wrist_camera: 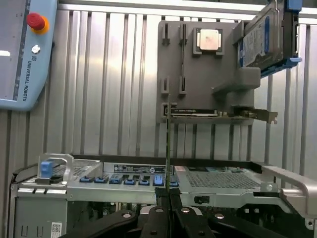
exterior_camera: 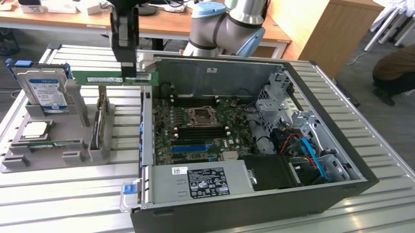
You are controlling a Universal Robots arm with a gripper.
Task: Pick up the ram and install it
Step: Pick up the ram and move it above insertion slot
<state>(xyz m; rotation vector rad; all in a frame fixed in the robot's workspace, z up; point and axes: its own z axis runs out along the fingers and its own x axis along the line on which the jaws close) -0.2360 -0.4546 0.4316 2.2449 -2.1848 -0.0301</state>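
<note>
The ram (exterior_camera: 104, 77), a slim green stick with a white label, hangs level in the air above the grey holder tray (exterior_camera: 58, 150), just outside the open computer case (exterior_camera: 337, 145) on the exterior view's left. My gripper (exterior_camera: 129, 74) comes down from above and is shut on the stick near its case-side end. In the wrist view the ram (wrist_camera: 168, 148) appears edge-on as a thin line rising from between my closed fingers (wrist_camera: 157, 218). The motherboard (exterior_camera: 201, 121) lies flat inside the case with dark memory slots beside the processor socket.
The holder tray (wrist_camera: 208, 74) carries a hard drive (exterior_camera: 42, 92), a processor (exterior_camera: 36, 128) and an upright expansion card (exterior_camera: 97, 131). A power supply (exterior_camera: 201, 182) sits at the case's near end. A teach pendant (wrist_camera: 25, 54) lies on the slatted table. A person (exterior_camera: 395, 68) crouches at the exterior view's right.
</note>
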